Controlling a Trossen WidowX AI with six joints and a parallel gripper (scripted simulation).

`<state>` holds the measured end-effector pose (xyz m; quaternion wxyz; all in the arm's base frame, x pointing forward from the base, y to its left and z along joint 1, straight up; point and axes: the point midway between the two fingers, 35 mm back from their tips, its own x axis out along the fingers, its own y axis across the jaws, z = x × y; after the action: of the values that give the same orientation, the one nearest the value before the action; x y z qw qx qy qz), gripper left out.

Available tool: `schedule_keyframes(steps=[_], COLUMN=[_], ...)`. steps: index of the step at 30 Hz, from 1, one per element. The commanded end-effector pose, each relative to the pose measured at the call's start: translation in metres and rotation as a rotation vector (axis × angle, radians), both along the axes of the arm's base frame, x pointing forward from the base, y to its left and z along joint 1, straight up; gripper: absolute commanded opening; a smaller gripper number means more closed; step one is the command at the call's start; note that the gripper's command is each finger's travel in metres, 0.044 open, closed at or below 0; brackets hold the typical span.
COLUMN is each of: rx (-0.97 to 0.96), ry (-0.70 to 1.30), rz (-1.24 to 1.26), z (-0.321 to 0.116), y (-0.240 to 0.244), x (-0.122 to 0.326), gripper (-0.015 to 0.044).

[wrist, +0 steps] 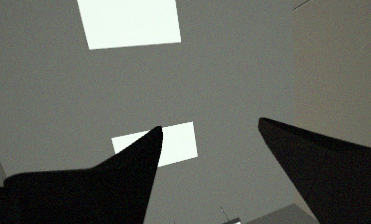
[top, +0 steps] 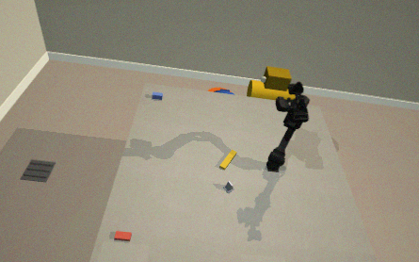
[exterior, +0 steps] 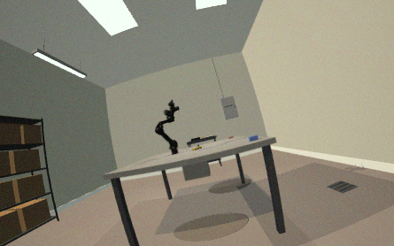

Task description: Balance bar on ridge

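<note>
The black arm rises from its base at the right of the tabletop, folds at the elbow and tips its wrist upward, so the pincer faces the ceiling and its lights; its fingers stand wide apart with nothing between them. The yellow bar lies flat on the tabletop just left of the arm's base. The small grey ridge sits nearer, a little apart from the bar
</note>
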<state>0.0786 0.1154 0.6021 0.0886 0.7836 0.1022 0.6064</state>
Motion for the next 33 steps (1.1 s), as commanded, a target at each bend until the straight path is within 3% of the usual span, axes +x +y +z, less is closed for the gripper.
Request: schedule_keyframes(steps=[1,4,20,33], rx=[-0.005,-0.077,-0.535,-1.018], ry=[0.001,0.009,0.025,-0.019], rz=[-0.006,-0.092,-0.599,-0.937], z=[0.000,-0.005,-0.052,-0.113], y=[0.001,0.014,0.070,0.096], x=[0.001,0.012,0.090,0.160], gripper=[0.0374,0.0315,0.0315,0.0315])
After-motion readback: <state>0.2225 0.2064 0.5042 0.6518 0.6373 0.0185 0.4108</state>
